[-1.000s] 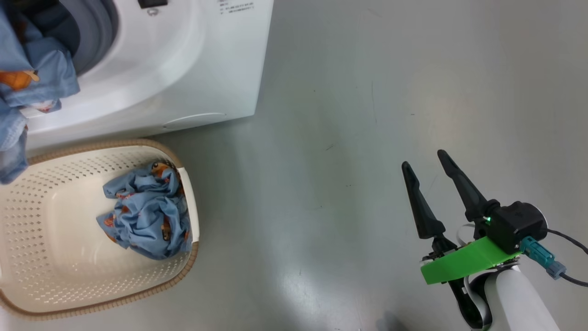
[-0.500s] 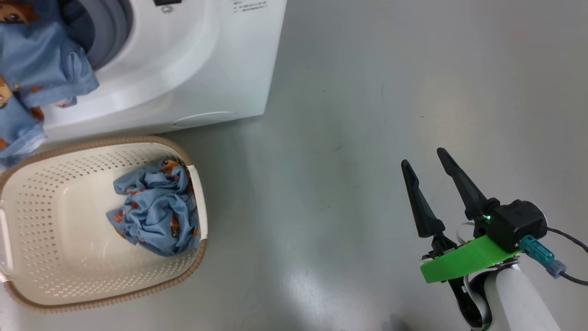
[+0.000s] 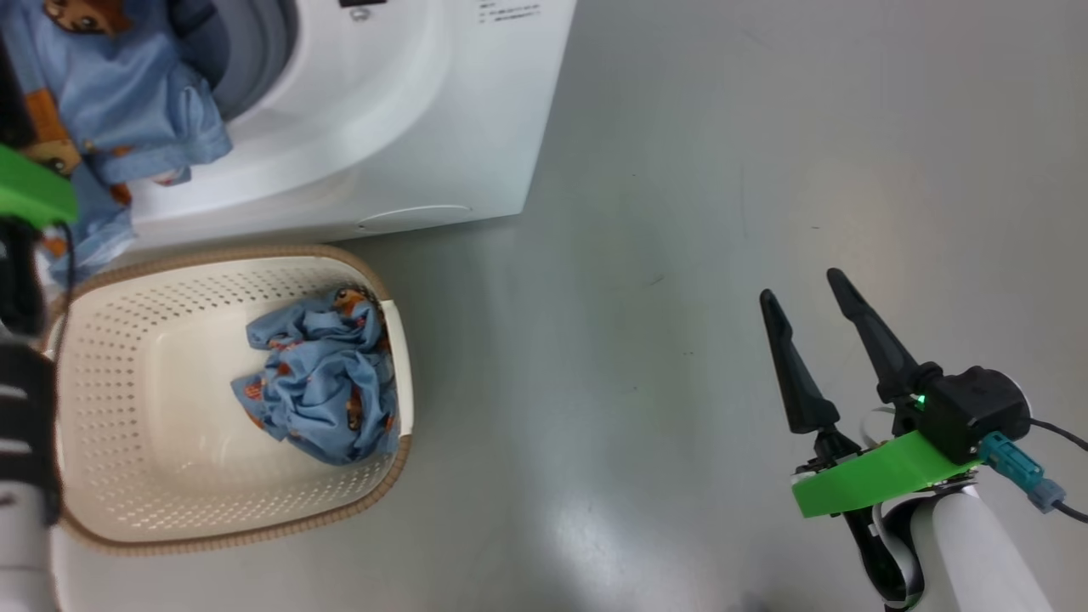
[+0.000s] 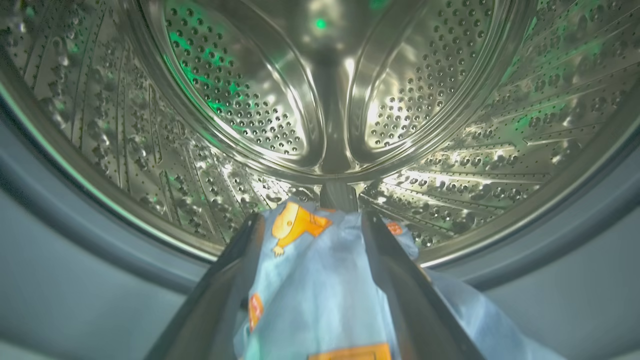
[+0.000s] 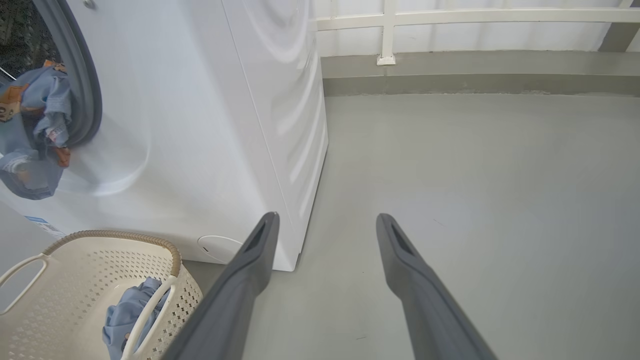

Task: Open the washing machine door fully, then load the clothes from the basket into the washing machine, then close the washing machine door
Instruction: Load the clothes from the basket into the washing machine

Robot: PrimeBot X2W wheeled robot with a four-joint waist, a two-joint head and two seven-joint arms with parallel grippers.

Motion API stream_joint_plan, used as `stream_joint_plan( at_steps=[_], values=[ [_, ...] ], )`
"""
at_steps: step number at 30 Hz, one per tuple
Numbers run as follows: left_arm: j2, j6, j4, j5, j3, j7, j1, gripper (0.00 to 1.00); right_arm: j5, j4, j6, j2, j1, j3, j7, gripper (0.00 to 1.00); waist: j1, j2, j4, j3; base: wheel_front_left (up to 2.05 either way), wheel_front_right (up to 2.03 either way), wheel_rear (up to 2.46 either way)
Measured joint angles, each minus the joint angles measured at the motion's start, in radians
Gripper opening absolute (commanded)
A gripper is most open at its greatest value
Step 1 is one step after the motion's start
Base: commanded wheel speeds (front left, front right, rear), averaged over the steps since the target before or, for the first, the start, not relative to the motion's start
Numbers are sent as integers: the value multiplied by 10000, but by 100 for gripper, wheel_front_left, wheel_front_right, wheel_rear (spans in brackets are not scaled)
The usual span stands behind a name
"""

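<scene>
Midway through the loading, the robot's left fingers reach into the open mouth of the washing machine. They are spread wide, with a blue printed garment lying loose between them rather than pinched. The front of the garment rests at the lip of the steel drum, while in the head view its tail hangs out over the grey door seal and down the white front panel. Placed this shallow, it looks likely to need a push deeper before the door can shut cleanly. A second garment sits crumpled against the right end of the basket. The basket stands on the floor just in front of the machine, apparently so each piece has only a short lift to the drum. The right fingers are parted and empty above bare floor, well apart from the basket, seemingly kept clear of the working arm. One piece remains to be loaded, and the door has not yet been closed.
</scene>
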Motion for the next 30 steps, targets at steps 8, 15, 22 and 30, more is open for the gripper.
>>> stream_joint_plan(
  at_steps=[8, 15, 22, 30],
  values=[
    [-485, 0, -972, -148, 173, 2, 1447, 100, -23, -65, 0, -77, 4, -207, 0, 100, 0, 0, 335, -49, 0, 0, 0],
    [-880, 0, -2006, -59, 165, 2, 2740, 100, -82, -104, 0, -314, 5, -500, 0, 100, 1, 0, 751, -17, 0, 0, 0],
    [-1183, 0, -3020, 190, 194, 2, 3902, 100, -84, -102, 0, -412, 6, -581, 0, 100, 0, 0, 992, -96, 0, 0, 0],
    [-1592, 0, -4174, 153, 387, 2, 5320, 100, -84, -100, 0, -533, 14, -683, 0, 100, 0, 0, 1157, -268, 0, 0, 0]
  ],
)
